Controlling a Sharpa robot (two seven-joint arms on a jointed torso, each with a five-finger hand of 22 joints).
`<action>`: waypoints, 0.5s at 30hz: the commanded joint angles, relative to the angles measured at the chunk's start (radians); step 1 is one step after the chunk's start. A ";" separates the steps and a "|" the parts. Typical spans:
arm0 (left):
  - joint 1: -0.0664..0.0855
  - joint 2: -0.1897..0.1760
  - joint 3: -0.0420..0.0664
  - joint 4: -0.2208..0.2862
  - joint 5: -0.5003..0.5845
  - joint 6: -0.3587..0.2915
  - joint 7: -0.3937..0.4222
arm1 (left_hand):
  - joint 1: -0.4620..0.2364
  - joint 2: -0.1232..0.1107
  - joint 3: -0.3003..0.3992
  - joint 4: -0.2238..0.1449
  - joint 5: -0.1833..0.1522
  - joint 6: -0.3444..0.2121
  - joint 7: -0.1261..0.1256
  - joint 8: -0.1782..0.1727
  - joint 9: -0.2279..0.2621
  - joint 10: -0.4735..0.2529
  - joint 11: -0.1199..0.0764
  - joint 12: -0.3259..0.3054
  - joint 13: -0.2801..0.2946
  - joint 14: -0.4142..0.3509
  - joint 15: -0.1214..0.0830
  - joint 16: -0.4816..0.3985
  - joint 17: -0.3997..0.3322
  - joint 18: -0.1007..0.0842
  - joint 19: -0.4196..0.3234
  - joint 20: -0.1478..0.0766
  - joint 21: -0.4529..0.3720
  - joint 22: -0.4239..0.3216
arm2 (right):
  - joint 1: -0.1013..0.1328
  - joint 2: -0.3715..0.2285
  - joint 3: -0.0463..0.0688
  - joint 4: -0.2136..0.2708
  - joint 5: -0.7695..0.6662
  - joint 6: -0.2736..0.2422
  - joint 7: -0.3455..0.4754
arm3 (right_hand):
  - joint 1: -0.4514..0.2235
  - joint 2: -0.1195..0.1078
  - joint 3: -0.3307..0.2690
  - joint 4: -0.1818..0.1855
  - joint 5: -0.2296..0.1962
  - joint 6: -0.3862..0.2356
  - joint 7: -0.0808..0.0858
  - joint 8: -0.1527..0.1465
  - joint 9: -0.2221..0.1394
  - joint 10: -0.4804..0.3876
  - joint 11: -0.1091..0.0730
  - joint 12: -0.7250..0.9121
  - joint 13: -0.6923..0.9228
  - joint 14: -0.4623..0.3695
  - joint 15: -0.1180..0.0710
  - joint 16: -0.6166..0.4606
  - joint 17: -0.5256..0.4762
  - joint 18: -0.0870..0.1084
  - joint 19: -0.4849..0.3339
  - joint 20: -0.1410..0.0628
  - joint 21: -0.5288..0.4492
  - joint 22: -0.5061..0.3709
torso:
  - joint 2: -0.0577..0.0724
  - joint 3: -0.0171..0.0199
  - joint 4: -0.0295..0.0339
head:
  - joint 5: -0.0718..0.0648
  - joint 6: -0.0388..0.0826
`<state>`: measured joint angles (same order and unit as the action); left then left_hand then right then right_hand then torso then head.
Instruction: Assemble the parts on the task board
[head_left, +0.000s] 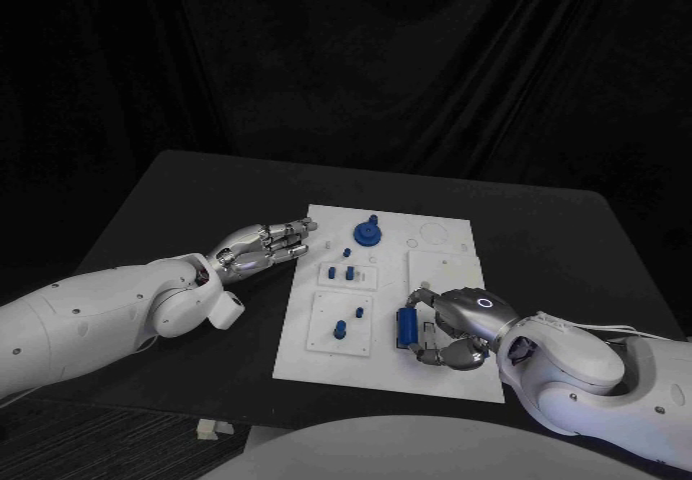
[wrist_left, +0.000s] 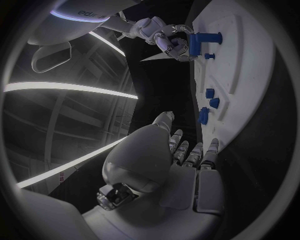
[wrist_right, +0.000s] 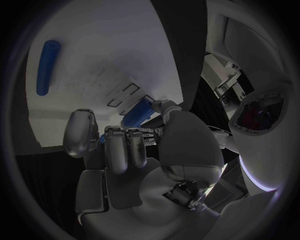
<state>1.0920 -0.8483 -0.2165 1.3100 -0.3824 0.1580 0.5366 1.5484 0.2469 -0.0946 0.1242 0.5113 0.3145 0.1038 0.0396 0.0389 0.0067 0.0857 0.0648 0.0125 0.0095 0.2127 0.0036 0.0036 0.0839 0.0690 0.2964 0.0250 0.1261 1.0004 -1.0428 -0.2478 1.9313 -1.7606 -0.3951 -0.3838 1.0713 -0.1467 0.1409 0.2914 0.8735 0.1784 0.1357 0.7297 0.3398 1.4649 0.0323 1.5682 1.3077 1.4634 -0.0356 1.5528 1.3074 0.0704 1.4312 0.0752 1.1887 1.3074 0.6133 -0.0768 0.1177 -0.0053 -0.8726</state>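
Blue cylinder (head_left: 408, 327) pinched in the right hand (head_left: 454, 330) over the task board's (head_left: 433, 380) near edge, long axis running toward and away from the robot, well apart from the empty, open left hand (head_left: 263, 248).

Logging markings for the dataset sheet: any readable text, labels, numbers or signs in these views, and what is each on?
No text can be read in full.
Dark lettering on the white robot body, left wrist view: cut off and upside down, not legible.
Small red mark on a pale beam in the room: too small to read.
Task board and blue parts: no markings visible.
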 joint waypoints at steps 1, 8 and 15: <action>-0.002 0.001 0.001 0.001 0.006 0.013 0.008 | 0.000 0.007 0.006 -0.001 -0.004 -0.003 0.007 0.002 0.001 0.000 0.006 0.002 0.001 0.000 0.009 0.000 0.000 -0.019 0.005 -0.001 0.005 0.001 | -0.003 -0.002 0.000 0.004 -0.007 0.010 -0.024 | 0.014 0.002 -0.020 0.000 -0.052 -0.005 0.012 -0.008 -0.019 0.106 0.010 0.003 0.263 0.093 0.009 -0.005 0.207 0.011 -0.004 0.003 -0.006 0.155 | 0.000 0.0000 -0.0004 | 0.001 0.000; -0.003 0.000 0.001 0.000 0.006 0.016 0.004 | -0.002 0.007 0.007 0.000 -0.006 -0.004 0.007 0.001 0.001 0.000 0.007 0.002 0.001 0.000 0.009 0.000 0.000 -0.019 0.005 -0.001 0.005 0.001 | -0.003 -0.002 0.000 0.007 -0.007 0.015 -0.029 | 0.009 0.007 -0.045 0.002 -0.088 0.001 0.014 -0.009 -0.041 0.106 0.013 0.003 0.263 0.093 0.011 -0.005 0.207 0.011 -0.004 0.005 -0.007 0.155 | 0.000 0.0001 -0.0001 | 0.001 0.000; -0.003 0.000 0.001 0.000 0.006 0.017 0.003 | -0.003 0.008 0.007 0.001 -0.007 -0.002 0.008 0.001 0.001 0.000 0.008 0.002 0.001 0.000 0.010 0.000 0.000 -0.019 0.005 -0.001 0.005 0.000 | -0.003 -0.005 0.000 0.011 -0.007 0.017 -0.036 | 0.006 0.012 -0.047 0.003 -0.093 0.006 0.015 -0.008 -0.045 0.106 0.014 0.003 0.263 0.093 0.011 -0.005 0.206 0.011 -0.003 0.006 -0.006 0.155 | 0.000 0.0002 0.0009 | -0.001 0.000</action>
<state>1.0906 -0.8490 -0.2165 1.3084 -0.3824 0.1620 0.5312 1.5484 0.2469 -0.0946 0.1242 0.5113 0.3110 0.1074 0.0395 0.0389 0.0067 0.0857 0.0648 0.0125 0.0095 0.2127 0.0036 0.0036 0.0840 0.0690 0.2964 0.0250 0.1260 1.0001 -1.0461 -0.2479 1.9372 -1.7607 -0.3870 -0.3934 1.0764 -0.1416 0.1005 0.2938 0.7842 0.1785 0.1357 0.7241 0.2953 1.4650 0.0395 1.5682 1.3076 1.4670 -0.0321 1.5528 1.3073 0.0703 1.4312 0.0752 1.1848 1.3073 0.6133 -0.0768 0.1178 -0.0057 -0.8726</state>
